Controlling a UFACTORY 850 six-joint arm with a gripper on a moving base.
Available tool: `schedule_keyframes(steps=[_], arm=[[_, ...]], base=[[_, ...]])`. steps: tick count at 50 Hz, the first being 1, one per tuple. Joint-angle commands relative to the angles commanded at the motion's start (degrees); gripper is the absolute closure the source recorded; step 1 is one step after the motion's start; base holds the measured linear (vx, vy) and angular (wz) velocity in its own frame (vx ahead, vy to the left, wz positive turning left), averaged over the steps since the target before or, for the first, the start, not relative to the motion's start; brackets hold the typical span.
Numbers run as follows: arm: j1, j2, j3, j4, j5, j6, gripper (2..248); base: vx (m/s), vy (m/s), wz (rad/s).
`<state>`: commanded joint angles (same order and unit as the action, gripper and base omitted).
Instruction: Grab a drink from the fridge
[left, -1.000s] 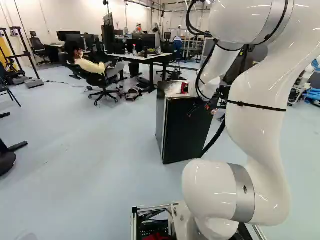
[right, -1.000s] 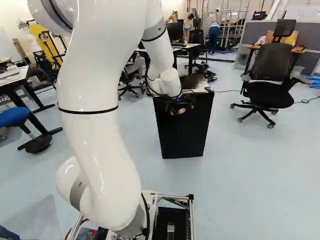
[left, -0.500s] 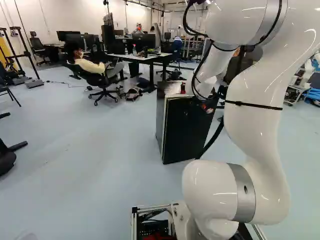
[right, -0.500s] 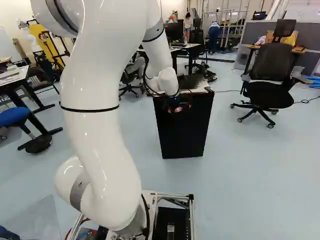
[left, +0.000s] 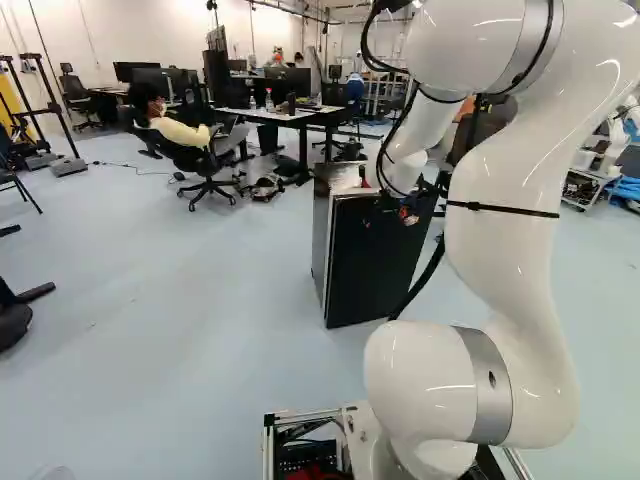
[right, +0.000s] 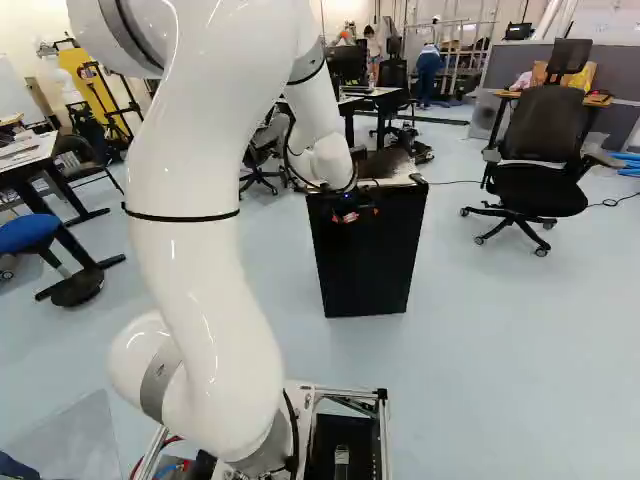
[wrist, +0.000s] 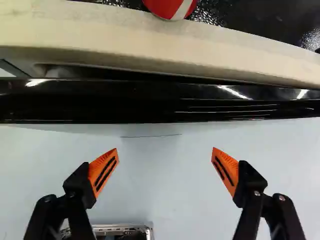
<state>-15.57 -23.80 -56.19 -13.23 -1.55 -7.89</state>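
Observation:
My gripper is at the upper front of the black fridge, which stands on the floor ahead of the arm. In the wrist view the gripper is wide open with nothing between its orange fingertips. Ahead of them runs the glossy black upper edge of the fridge door, apart from both fingers, with the fridge's pale top rim beyond it. A red and white can sits past that rim on the dark top. I cannot tell whether the door is fully closed.
Behind the fridge are desks with screens. An office chair stands to its right in the right base view. A person sits on a chair at the left of the left base view. Another robot stands at the far right there.
The arm has shifted slightly, carrying the gripper a little leftward across the fridge's upper front in both base views. The base, fridge and can have not visibly moved.

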Motion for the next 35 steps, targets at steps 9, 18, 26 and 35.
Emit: schedule_keyframes(steps=[9, 18, 26, 35], arm=[[0.2, -0.2, -0.2, 1.9, 0.0, 0.0, 3], [0.4, -0.3, -0.4, 3.7, 0.0, 0.0, 3], [0.6, -0.5, -0.6, 5.3, 0.0, 0.0, 3], [0.8, -0.6, -0.8, 6.7, 0.0, 0.0, 3]], base=[[0.0, 0.0, 0.0], [0.0, 0.0, 0.0], [0.0, 0.0, 0.0], [0.0, 0.0, 0.0]])
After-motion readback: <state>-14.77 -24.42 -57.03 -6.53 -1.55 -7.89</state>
